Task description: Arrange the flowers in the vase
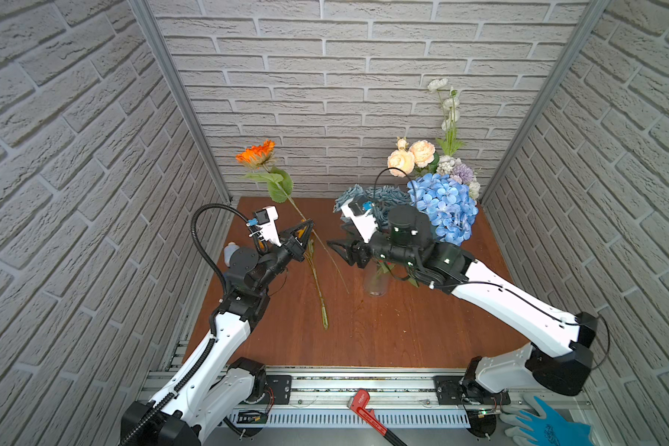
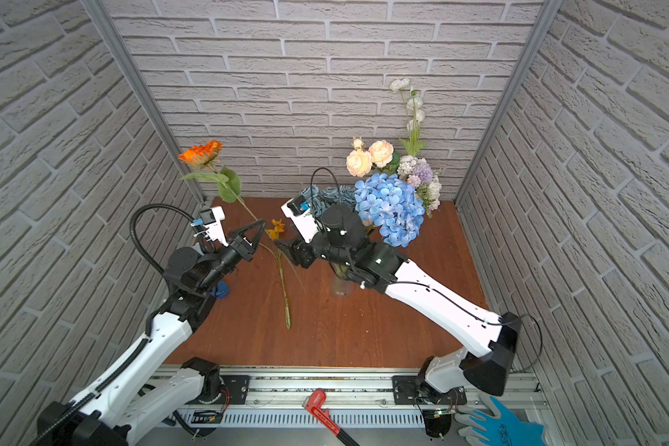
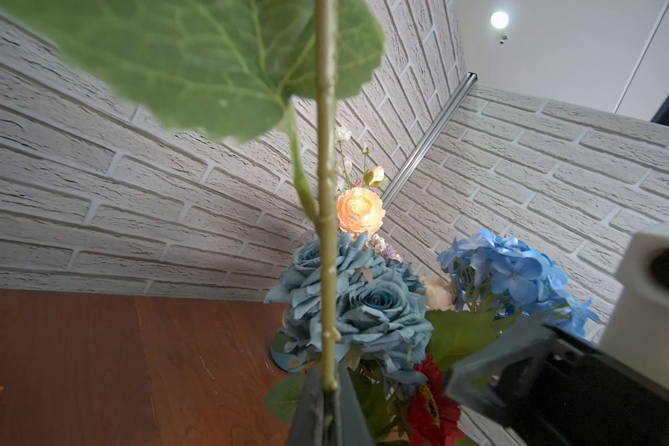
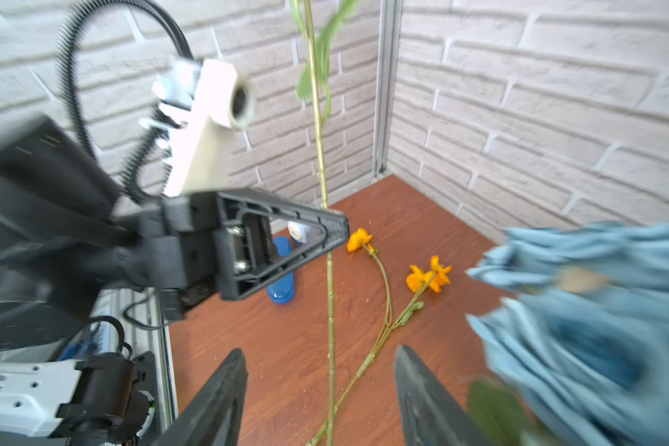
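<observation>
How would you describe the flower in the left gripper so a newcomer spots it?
On the wooden table, look left of the vase. The left gripper is shut on a long green stem slanting up toward the back wall. At its top is the orange sunflower, the only bloom standing apart from the bouquet and above the small yellow-orange flowers lying flat.

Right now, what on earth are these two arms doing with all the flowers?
The left gripper is shut on the stem of an orange sunflower, holding it up over the table. The right gripper is open beside that stem, gripping nothing. Most blooms already stand in the glass vase; one small orange sprig lies on the table.
</observation>
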`<state>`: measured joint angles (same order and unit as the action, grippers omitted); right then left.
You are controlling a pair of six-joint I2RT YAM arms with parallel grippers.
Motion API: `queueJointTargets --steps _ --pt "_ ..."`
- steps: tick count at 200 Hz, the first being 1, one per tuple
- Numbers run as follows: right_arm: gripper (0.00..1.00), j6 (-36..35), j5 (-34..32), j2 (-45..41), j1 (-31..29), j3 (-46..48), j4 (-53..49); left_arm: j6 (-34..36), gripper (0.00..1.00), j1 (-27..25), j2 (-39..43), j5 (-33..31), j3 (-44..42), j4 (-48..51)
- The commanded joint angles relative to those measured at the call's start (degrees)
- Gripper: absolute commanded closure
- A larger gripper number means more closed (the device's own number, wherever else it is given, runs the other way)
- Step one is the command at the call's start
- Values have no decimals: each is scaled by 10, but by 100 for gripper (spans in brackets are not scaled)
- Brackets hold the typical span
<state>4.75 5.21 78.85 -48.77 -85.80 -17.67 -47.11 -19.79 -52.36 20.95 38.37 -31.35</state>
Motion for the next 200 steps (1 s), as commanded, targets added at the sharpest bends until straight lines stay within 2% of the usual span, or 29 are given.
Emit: queueJointTargets --steps 1,59,69,77,80,164,200 --pt "35 9 -40 -56 5 28 -5 46 100 -34 -6 -23 28 -57" --pt "28 22 -109 -141 34 82 -3 134 100 -132 -24 -90 59 -110" --pt "23 23 -110 -151 38 91 7 152 100 -146 -29 -98 65 -121" --pt "4 24 -109 -158 40 101 19 165 100 -157 -35 -104 69 -127" --pt "1 24 -109 -160 41 105 22 169 100 -161 -37 -105 72 -129" --pt "0 20 -109 -196 54 155 67 301 100 -244 -104 -162 80 -247" --pt "0 17 -109 -197 55 158 66 304 100 -256 -132 -168 86 -298"
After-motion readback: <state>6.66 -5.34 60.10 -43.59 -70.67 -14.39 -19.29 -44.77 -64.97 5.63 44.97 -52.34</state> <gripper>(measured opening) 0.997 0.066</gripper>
